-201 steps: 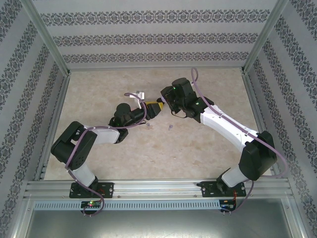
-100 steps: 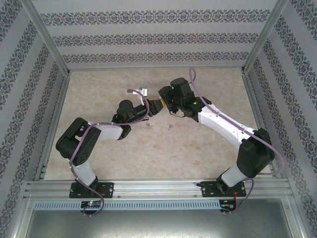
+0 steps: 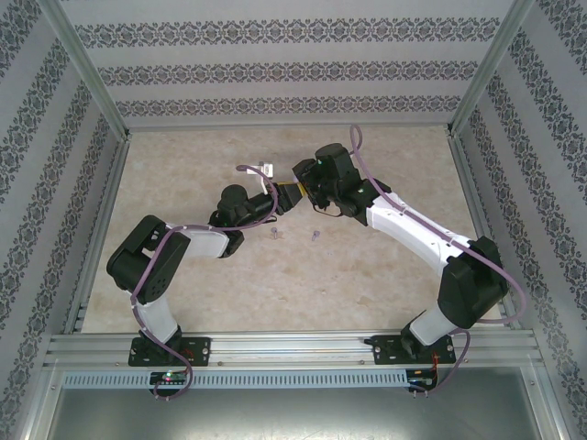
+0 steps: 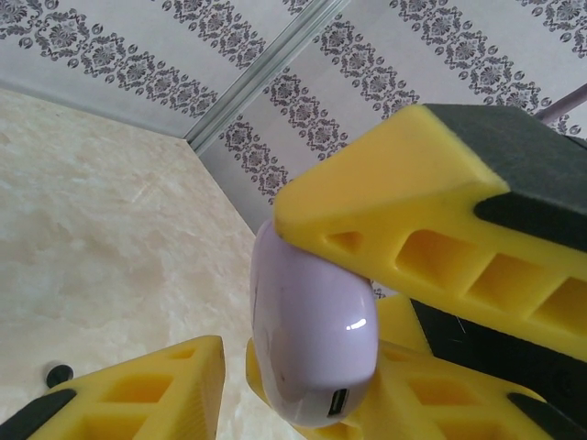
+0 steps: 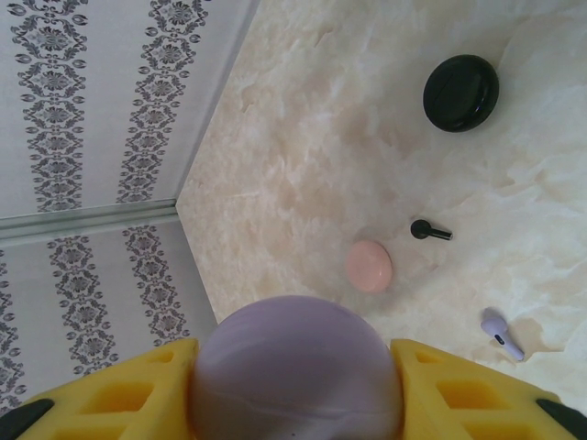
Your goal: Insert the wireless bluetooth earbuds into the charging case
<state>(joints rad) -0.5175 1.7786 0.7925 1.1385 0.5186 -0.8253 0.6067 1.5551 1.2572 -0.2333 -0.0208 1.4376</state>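
A pale purple charging case (image 5: 295, 376) is held above the table with my right gripper (image 5: 295, 390) shut on its sides. In the left wrist view the same case (image 4: 312, 330) shows closed, with its charging port facing down and the right arm's yellow fingers (image 4: 413, 211) above and below it. My left gripper (image 4: 303, 399) stands open beside the case, and its near finger is a small gap away from it. The two grippers meet mid-table (image 3: 288, 195). A pale purple earbud (image 5: 502, 333) and a black earbud (image 5: 429, 230) lie on the table below.
A round black case (image 5: 460, 92) and a round pinkish case (image 5: 370, 266) rest closed on the marble table (image 5: 303, 137). A small white mount is fixed to the left arm's wrist. Patterned walls and metal rails enclose the table.
The left arm has shifted slightly forward and to the right, its gripper still by the case held by the right gripper. The right arm shifted slightly left.
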